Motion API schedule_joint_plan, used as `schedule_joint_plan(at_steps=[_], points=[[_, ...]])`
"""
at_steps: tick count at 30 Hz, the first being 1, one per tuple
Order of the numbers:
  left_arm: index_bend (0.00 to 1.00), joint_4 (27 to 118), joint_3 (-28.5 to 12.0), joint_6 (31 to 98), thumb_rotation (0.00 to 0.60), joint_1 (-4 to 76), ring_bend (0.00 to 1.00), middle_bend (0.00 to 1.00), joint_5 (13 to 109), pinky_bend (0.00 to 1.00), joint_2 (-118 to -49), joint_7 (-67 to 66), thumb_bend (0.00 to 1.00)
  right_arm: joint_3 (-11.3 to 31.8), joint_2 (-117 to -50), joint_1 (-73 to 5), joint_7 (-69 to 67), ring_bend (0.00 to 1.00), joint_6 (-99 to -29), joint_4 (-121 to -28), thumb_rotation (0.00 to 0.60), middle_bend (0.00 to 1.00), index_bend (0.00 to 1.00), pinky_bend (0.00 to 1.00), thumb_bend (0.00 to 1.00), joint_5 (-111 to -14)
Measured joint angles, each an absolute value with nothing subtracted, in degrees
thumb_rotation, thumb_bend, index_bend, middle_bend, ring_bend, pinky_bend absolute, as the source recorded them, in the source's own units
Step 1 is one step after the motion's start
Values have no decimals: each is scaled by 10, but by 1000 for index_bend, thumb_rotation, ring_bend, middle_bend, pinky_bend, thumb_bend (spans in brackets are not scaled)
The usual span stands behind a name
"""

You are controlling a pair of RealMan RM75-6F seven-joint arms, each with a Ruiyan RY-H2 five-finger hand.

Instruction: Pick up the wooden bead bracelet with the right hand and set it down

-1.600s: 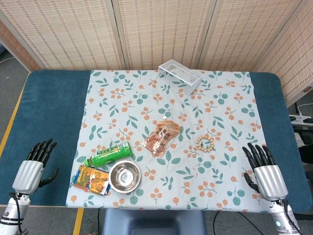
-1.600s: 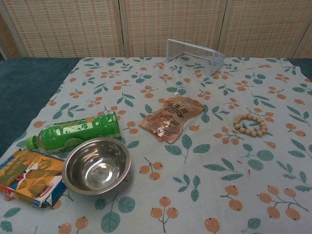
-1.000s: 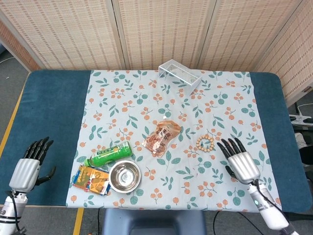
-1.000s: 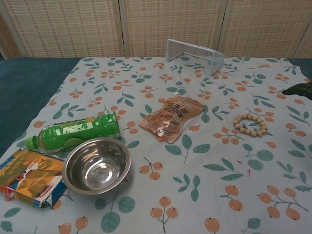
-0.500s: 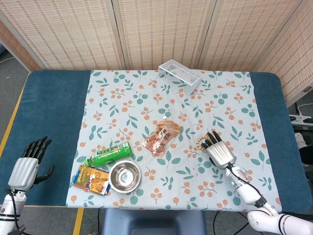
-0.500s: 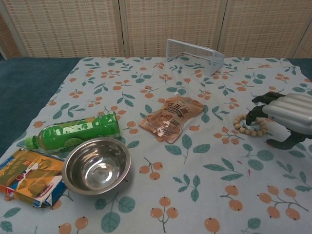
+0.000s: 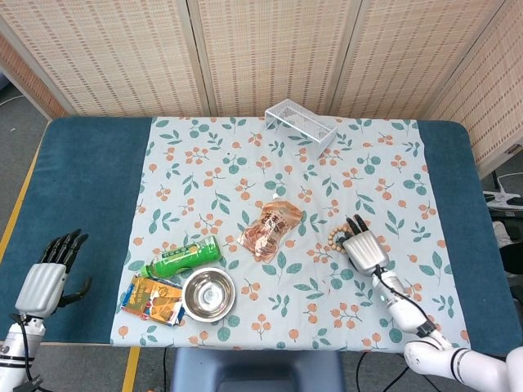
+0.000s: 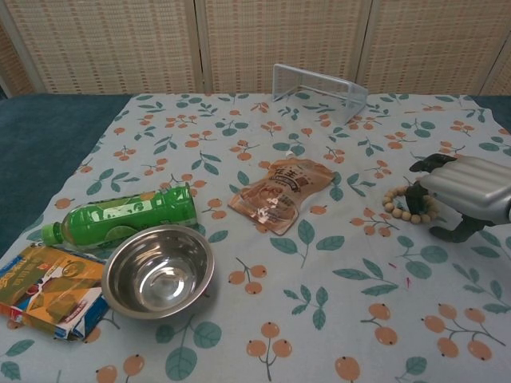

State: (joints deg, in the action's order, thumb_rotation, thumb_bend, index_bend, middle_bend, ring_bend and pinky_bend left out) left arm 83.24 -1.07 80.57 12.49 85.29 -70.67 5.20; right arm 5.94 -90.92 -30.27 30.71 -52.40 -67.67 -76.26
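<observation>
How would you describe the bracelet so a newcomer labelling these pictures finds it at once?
Start at the floral tablecloth and go to its right side, just right of the orange snack pouch. The bracelet lies flat there, right under the right hand. It is the only small ring of pale wooden beads.

We face a woven reed folding screen [image 7: 270, 49] behind the blue-topped table [image 7: 90, 188]. A floral tablecloth [image 7: 245, 163] covers its middle. Grey floor [image 7: 16, 122] shows at left; lighting is even.

The right hand [image 8: 467, 191] reaches forward, dark fingers [image 8: 423, 165] curled downward — the left hand [image 7: 49, 276] rests, fingers spread.
</observation>
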Motion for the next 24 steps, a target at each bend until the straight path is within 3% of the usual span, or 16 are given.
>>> schedule_joint_plan(at_steps=[6,12,19,24], points=[[0,835,-12,800,600,124,0,0,852,94,-704,52,413,57,-930,-307,299,173,-534,-651,600,504,624,0,317,-758],[0,840,-12,791,600,125,0,0,849,93,-702,44,414,51,-938,-306,270,299,-561,-640,600,631,785,47,400,-779],[0,841,-14,792,600,123,0,0,850,93,-702,41,414,65,-920,-302,177,320,-565,-684,600,641,799,85,458,-771],[0,841,-15,790,600,123,0,0,851,93,-704,37,414,98,-879,-298,24,323,-516,-774,600,641,799,94,465,-716]])
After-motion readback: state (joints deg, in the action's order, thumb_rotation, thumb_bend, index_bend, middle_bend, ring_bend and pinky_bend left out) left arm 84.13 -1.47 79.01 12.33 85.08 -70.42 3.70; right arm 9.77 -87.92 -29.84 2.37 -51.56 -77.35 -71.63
